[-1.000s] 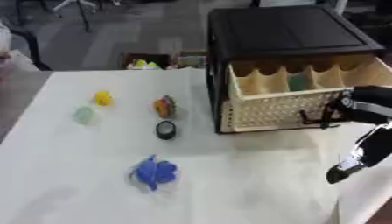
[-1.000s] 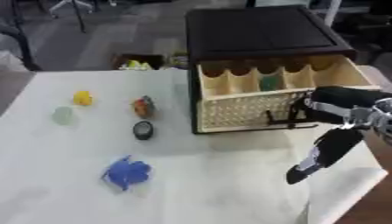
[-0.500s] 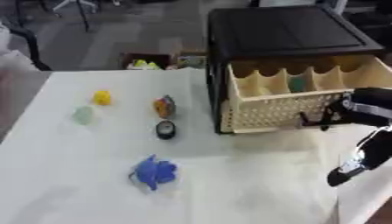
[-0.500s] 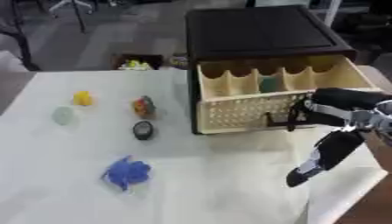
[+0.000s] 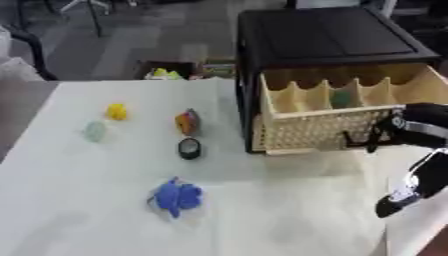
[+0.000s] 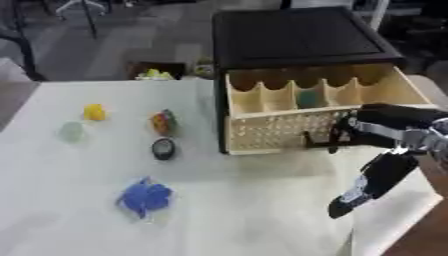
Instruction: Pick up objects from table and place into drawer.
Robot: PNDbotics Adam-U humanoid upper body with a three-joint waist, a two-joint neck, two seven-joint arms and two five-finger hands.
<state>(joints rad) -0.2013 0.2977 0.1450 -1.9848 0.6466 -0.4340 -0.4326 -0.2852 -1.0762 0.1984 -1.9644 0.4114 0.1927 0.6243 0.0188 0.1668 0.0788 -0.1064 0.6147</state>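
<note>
Right hand [image 6: 350, 131] is closed at the front of the open beige divided wooden drawer [image 6: 278, 131]. Blue crumpled object [image 5: 178, 196], yellow piece [image 5: 116, 111] and dark round item [image 5: 189, 148] lie on the white counter [image 5: 105, 220].

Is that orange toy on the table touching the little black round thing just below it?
Apart. In the left eye view, a strip of white table shows between the orange toy and the black round thing nearer the camera.

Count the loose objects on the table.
5: yellow one far left, pale green one below it, orange one, black one, blue one nearest. The drawer may hide more.
</note>
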